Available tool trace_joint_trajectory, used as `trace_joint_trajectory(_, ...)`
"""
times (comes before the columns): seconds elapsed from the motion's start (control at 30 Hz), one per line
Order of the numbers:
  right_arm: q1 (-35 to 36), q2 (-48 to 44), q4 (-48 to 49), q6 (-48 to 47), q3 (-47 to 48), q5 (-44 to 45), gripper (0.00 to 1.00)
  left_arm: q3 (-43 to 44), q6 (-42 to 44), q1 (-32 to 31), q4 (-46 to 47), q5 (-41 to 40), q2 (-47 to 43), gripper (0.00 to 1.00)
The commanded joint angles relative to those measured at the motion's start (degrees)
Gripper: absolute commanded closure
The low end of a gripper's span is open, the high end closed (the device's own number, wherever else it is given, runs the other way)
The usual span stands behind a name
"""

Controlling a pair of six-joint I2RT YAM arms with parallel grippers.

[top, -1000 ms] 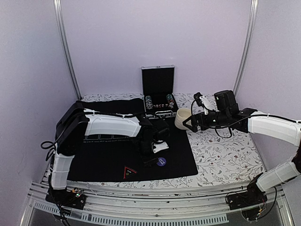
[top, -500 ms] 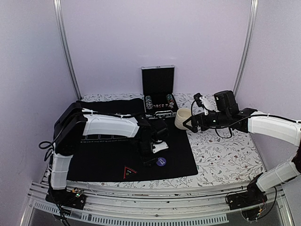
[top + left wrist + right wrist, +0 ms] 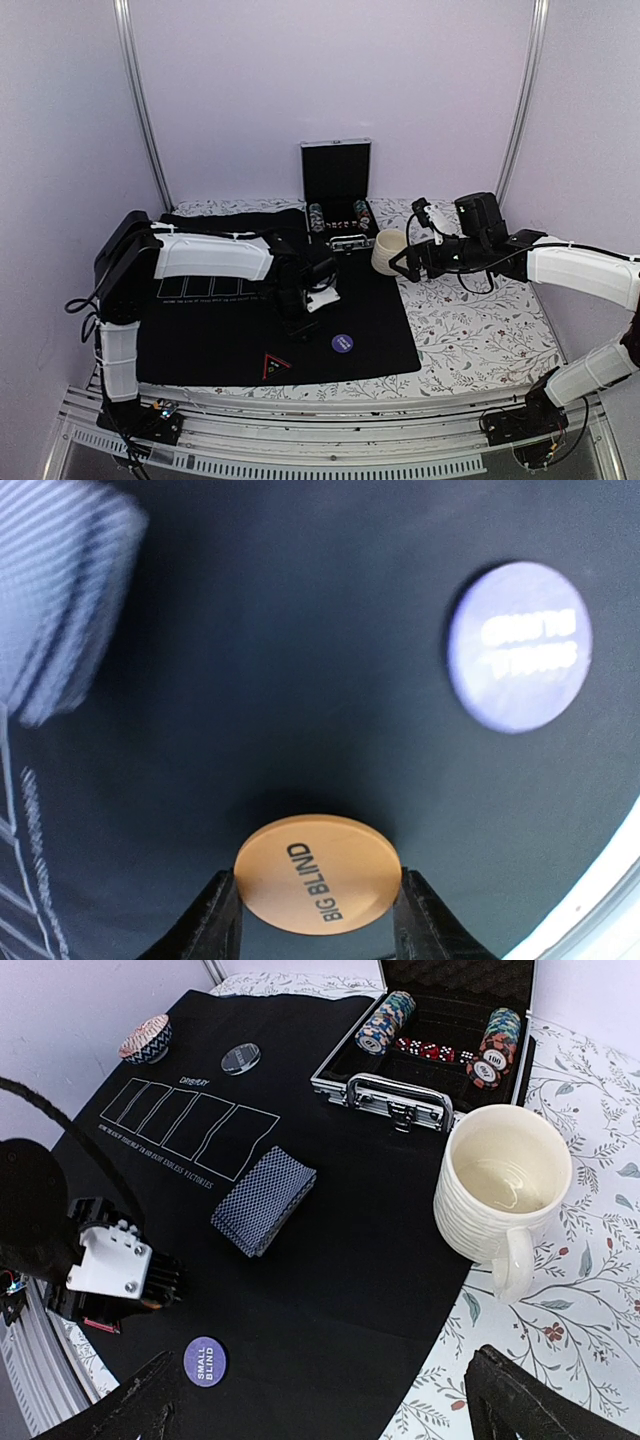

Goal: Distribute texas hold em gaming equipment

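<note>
"Where is the orange button?"

"Pinched edge to edge in the left gripper, fingers half closed on it, just over the middle of the black mat. It looks bound for its own seat, apart from the purple button lying toward the mat's near right corner."

"And the right gripper?"

"Spread wide, empty, parked by the mug at the mat's far right corner."

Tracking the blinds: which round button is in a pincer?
The orange BIG BLIND button, gripped by the left pincer; the purple button lies loose on the mat.
</note>
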Motion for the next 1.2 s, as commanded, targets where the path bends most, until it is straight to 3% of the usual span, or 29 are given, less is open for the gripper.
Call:
trace_joint_trajectory(0.0,0.39,-0.66,-1.03,-0.13,0.88,0.53,0.01,-4.41,-2.30,4.71,1.06,-0.84,-6.11,0.52)
trace_joint_trajectory(0.47,0.35,-2.53,0.95,-0.67,-1.42,-0.32,0.01,-26.49,-9.90,29.69,4.24,0.89,-27.61,0.51)
trace_joint_trajectory(0.6,0.34,-2.74,0.81,-2.21,-1.34,-0.60,0.01,-24.62,-7.75,36.45,2.48,1.87,-30.32,0.51)
trace_joint_trajectory(0.73,0.34,-3.30,0.52,-3.23,-1.61,-1.25,0.01,-20.16,-4.05,39.29,-1.93,-4.27,-28.83,0.54)
trace_joint_trajectory(0.93,0.34,-3.80,0.01,-4.69,-1.84,-1.49,0.01,-21.01,-4.64,40.35,-1.21,-7.90,-27.76,0.53)
trace_joint_trajectory(1.03,0.39,-3.81,-0.10,-5.16,-1.77,-1.49,0.01,-21.49,-4.51,44.47,-0.56,-14.35,-27.31,0.55)
trace_joint_trajectory(1.17,0.34,-3.37,-0.26,-5.47,-1.30,-1.99,0.01,-21.66,-4.83,49.40,-0.40,-15.80,-25.58,0.57)
